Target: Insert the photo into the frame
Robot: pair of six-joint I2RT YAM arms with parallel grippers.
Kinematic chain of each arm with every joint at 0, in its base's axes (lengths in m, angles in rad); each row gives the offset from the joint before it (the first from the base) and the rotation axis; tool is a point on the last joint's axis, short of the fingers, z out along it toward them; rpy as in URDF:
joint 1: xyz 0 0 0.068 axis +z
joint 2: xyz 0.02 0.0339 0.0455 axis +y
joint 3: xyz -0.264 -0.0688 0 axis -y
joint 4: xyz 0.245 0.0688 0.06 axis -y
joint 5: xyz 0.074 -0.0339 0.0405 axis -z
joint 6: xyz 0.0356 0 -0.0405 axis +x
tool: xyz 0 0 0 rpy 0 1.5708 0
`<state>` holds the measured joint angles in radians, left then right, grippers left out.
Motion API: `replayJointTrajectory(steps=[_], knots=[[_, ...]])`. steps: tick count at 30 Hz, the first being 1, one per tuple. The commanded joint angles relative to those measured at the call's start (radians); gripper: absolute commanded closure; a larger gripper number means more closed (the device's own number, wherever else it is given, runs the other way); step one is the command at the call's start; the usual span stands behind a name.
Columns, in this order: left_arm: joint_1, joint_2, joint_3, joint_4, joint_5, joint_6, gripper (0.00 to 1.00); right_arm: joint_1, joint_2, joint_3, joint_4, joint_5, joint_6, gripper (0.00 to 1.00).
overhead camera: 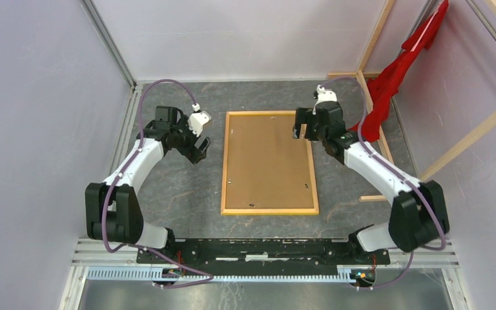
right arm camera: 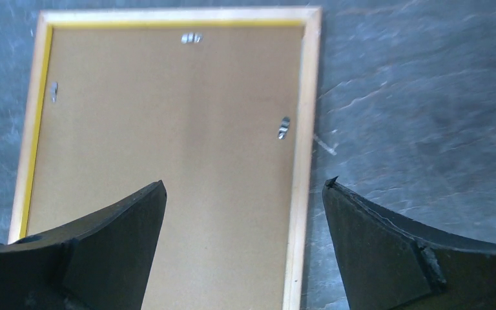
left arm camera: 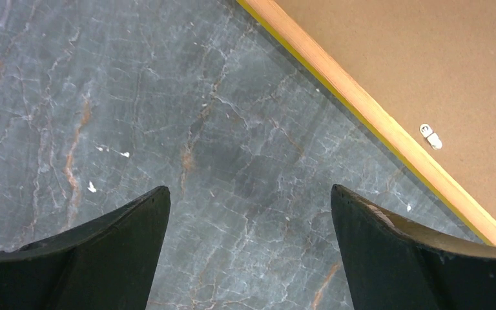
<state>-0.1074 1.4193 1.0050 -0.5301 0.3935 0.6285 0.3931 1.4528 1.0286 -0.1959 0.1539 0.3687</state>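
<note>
The frame (overhead camera: 270,210) lies on the table (overhead camera: 168,194), right of the left pincer (overhead camera: 198,152).

Red cloth (overhead camera: 392,81) drapes over bare wooden beams (overhead camera: 471,137) beside grey marbled table (overhead camera: 187,194)

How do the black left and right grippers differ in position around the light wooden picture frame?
The left gripper hangs over grey table outside the frame's left rail; the right gripper hangs over its right rail, nearer the far end. Both are open and empty.

Even diffuse light; soft shadows; right wrist view blurred.
</note>
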Motion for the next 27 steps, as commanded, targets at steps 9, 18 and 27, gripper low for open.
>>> replayJointTrajectory(steps=[9,18,27], knots=[[-0.021,0.163,0.117,-0.023,0.143,-0.098,0.12,0.153,-0.168,-0.207,0.288,-0.092,0.031,0.15],[-0.091,0.25,0.082,0.046,0.131,-0.067,0.18,0.369,-0.023,-0.329,0.549,-0.241,0.149,0.3],[-0.097,0.318,0.093,0.053,0.18,-0.069,0.32,0.447,0.151,-0.32,0.723,-0.34,0.181,0.43]])
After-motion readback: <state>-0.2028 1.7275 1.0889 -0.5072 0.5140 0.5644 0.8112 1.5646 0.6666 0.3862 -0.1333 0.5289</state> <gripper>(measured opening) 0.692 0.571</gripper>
